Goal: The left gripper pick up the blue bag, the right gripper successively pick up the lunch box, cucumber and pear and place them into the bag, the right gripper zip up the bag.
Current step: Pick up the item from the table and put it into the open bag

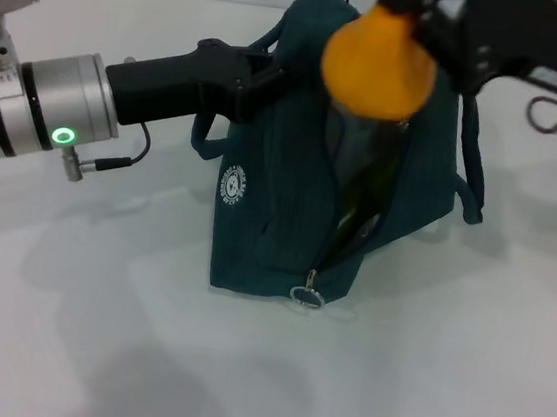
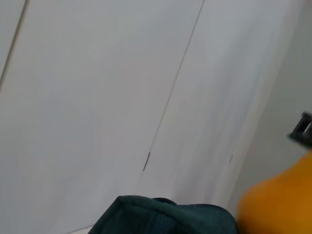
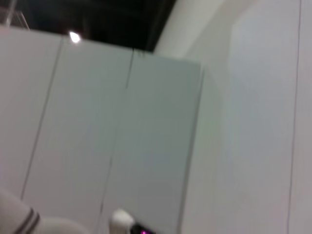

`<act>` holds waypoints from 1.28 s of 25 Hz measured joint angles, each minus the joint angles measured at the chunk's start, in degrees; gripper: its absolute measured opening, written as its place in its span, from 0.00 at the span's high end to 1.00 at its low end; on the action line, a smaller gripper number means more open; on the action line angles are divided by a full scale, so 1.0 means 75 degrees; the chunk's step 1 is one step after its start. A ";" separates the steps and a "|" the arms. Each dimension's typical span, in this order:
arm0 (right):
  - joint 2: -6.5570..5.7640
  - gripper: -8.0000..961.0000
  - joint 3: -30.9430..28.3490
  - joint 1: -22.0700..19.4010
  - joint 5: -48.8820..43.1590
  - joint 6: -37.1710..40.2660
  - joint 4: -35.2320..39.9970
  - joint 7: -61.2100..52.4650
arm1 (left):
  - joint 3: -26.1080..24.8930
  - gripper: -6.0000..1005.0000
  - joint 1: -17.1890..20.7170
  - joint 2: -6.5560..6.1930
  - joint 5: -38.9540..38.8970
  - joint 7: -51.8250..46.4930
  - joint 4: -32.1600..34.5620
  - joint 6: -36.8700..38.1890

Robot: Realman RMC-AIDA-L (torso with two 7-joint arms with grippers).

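Note:
The blue bag [image 1: 280,199] stands on the white table [image 1: 94,328] with its zipper open and its ring pull [image 1: 307,295] at the front. My left gripper [image 1: 272,72] is shut on the bag's upper left edge and holds it up. My right gripper [image 1: 427,26] is shut on the pear [image 1: 377,64] and holds it just above the bag's opening. Inside the opening I see the clear lunch box [image 1: 350,136] and the dark green cucumber [image 1: 368,197]. The left wrist view shows the bag's top [image 2: 161,214], the pear [image 2: 280,204] and a corner of the right gripper [image 2: 302,129].
The bag's handles hang at its left side [image 1: 206,138] and right side [image 1: 470,180]. A cable loop [image 1: 549,114] hangs from my right arm. The right wrist view shows wall panels [image 3: 146,122] and the ceiling.

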State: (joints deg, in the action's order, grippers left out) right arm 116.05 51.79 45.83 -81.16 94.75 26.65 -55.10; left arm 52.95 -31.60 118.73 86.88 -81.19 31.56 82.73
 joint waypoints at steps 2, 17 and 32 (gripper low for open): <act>0.0018 0.88 0.0486 0.0030 0.0127 -0.0337 -0.0007 0.0024 | -0.0020 0.96 -0.0004 -0.0001 -0.0001 0.0004 0.0000 -0.0017; 0.0017 0.82 0.1534 -0.0401 0.0324 -0.1130 0.0008 0.0059 | -0.0029 0.96 -0.0006 -0.0010 -0.0030 0.0102 -0.0052 -0.0092; -0.0083 0.70 0.1847 -0.1051 0.1006 -0.1025 0.0408 -0.0107 | -0.0029 0.96 0.0051 0.0037 -0.0002 0.0103 -0.0075 -0.0301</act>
State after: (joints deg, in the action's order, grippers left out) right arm 115.43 65.64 37.94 -73.62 87.06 29.71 -55.90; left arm 52.73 -31.22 119.00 86.86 -80.41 31.00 80.48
